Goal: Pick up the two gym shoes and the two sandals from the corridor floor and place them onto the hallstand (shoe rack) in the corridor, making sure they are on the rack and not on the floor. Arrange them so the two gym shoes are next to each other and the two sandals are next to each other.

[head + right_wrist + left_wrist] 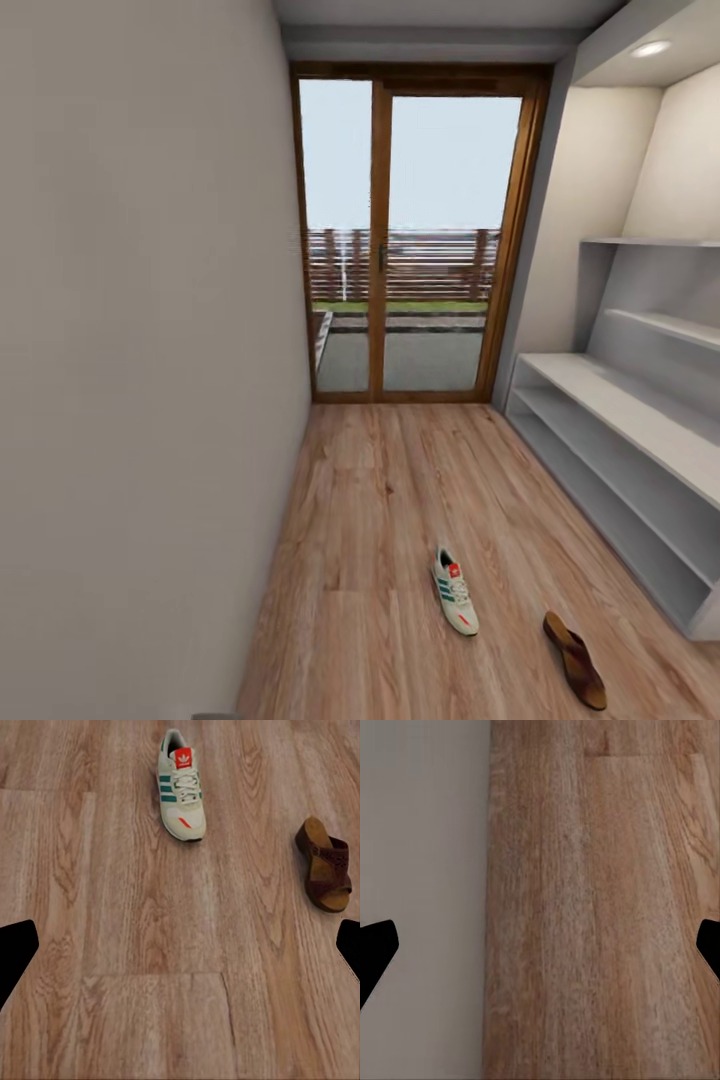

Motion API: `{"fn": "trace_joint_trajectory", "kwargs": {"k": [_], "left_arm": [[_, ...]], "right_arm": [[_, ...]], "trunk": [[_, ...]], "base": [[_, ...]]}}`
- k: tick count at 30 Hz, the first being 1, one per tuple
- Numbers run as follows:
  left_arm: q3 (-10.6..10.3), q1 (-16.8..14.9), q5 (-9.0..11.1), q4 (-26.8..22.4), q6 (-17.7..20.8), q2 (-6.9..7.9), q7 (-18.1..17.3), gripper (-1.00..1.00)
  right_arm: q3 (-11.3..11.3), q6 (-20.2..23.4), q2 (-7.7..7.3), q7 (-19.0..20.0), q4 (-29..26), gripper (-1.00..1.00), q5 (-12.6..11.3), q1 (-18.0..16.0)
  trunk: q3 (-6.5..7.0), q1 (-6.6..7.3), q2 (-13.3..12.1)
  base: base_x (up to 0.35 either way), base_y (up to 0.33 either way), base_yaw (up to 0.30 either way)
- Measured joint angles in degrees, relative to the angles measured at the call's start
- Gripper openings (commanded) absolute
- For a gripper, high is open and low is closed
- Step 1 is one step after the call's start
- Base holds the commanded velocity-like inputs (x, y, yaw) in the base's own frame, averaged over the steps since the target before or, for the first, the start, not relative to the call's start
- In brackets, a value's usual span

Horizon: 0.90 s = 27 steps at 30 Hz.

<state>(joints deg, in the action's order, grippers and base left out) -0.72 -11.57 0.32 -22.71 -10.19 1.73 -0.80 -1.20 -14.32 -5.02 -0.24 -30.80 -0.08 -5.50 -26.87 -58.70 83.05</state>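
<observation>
One cream-white gym shoe (pixel 455 590) with green stripes lies on the corridor floor (pixel 380 520) ahead, toe towards me. A dark brown sandal (pixel 574 659) lies to its right, nearer the hallstand (pixel 640 420), whose pale grey shelves run along the right wall. The right wrist view has the same gym shoe (pixel 181 786) and sandal (pixel 325 864) on the planks, well beyond my right gripper (pixel 180 952), whose black fingertips (pixel 15 945) stand wide apart with nothing between them. My left gripper (pixel 540 952) is open too, over bare floor beside the wall.
A plain grey wall (pixel 140 360) closes the left side of the narrow corridor. A wood-framed glass door (pixel 410 240) ends it, with a fence outside. The hallstand's shelves hold nothing in view.
</observation>
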Motion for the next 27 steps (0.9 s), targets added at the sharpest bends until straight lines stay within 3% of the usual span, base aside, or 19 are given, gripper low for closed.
{"fn": "trace_joint_trajectory", "kwargs": {"k": [27], "left_arm": [[0.02,0.0,0.0,-0.08,0.0,0.07,0.0,1.0]], "right_arm": [[0.01,0.0,0.0,0.06,-0.08,1.0,-0.05,0.0]], "trunk": [[0.0,-0.01,0.0]], "base": [[0.323,-0.157,0.0]]}}
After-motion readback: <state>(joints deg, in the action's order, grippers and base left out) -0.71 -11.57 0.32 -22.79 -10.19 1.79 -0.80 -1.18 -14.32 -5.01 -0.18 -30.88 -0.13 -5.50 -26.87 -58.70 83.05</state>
